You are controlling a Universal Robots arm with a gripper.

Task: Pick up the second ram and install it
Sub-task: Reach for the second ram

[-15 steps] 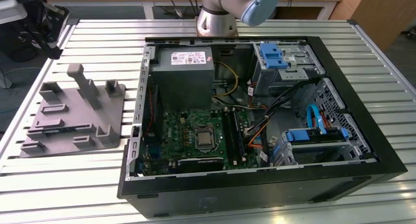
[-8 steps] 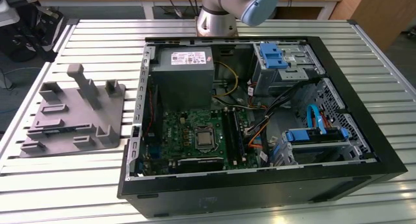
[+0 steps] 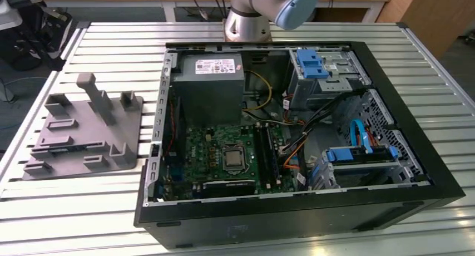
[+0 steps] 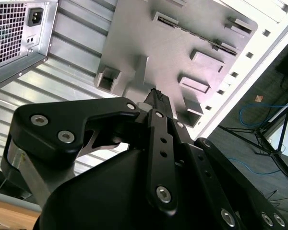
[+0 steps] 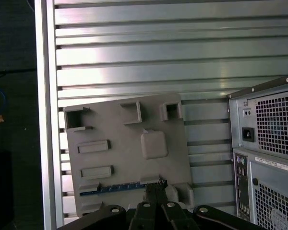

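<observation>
While the gripper (image 5: 155,184), pressed together, hangs over the holder (image 5: 125,167), the ram (image 5: 115,189) sits edge-up in its slot. It looks light, stiff and fragile, probably best pinched across its faces.

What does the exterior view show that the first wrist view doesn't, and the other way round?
The exterior view adds the inside of the open computer case: the green motherboard, the grey power supply, the blue drive brackets and the arm's base.

The first wrist view adds the case's back panel with its power socket, and the gripper over the holder's edge.

Both share the grey holder block on the slatted table, with the second ram lying in one of its slots.
</observation>
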